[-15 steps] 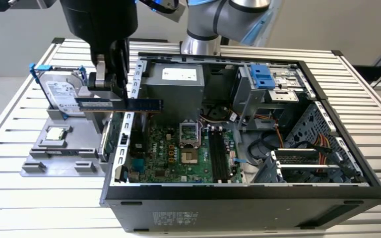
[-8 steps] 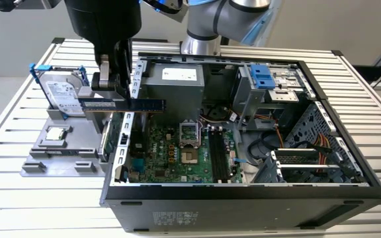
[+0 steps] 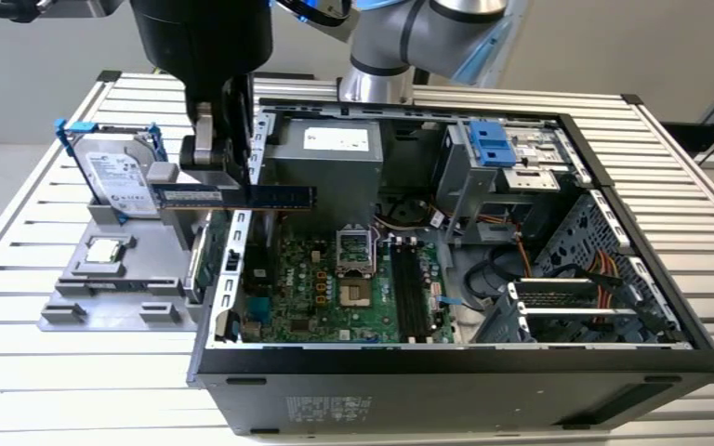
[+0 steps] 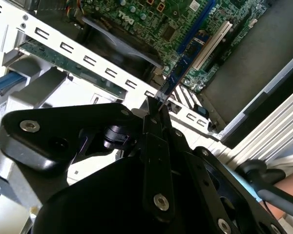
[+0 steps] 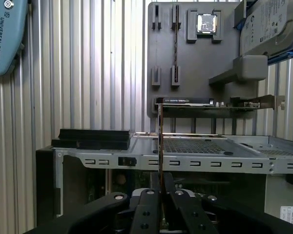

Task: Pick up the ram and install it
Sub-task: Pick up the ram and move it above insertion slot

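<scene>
Fingers point(image 5: 147, 214) were clamped shut on the ram point(image 3: 264, 197). It hung level just under them, over the edge of the open computer case point(image 3: 456, 372), its long axis running out past both sides of the grip. Memory slots point(image 3: 409, 290) lay lower, well apart from the fingers, their length seemingly crosswise to the stick. In the first wrist view the ram showed edge-on, as a thin line. The slot latches were too small to judge.
</scene>
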Robot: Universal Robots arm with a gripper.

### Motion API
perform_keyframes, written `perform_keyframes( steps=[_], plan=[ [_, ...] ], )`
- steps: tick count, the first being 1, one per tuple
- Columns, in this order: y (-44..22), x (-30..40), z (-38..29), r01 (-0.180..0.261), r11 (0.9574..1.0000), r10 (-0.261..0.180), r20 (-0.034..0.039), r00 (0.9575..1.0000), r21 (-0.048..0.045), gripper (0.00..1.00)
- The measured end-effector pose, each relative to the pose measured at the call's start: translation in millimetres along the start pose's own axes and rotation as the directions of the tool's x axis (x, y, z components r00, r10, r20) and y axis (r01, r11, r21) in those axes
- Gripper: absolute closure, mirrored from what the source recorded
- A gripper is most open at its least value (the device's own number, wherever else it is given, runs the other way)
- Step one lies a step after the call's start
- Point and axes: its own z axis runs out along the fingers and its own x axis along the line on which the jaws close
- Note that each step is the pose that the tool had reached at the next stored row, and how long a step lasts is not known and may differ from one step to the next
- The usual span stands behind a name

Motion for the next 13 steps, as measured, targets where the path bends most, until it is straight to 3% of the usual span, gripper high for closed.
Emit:
perform_keyframes(
  steps=[13],
  plan=[
    [-12.4, -0.1, -0.2, 0.0, 1.0, 0.0, 0.0, 1.0, -0.0005, 1.0]
  ],
)
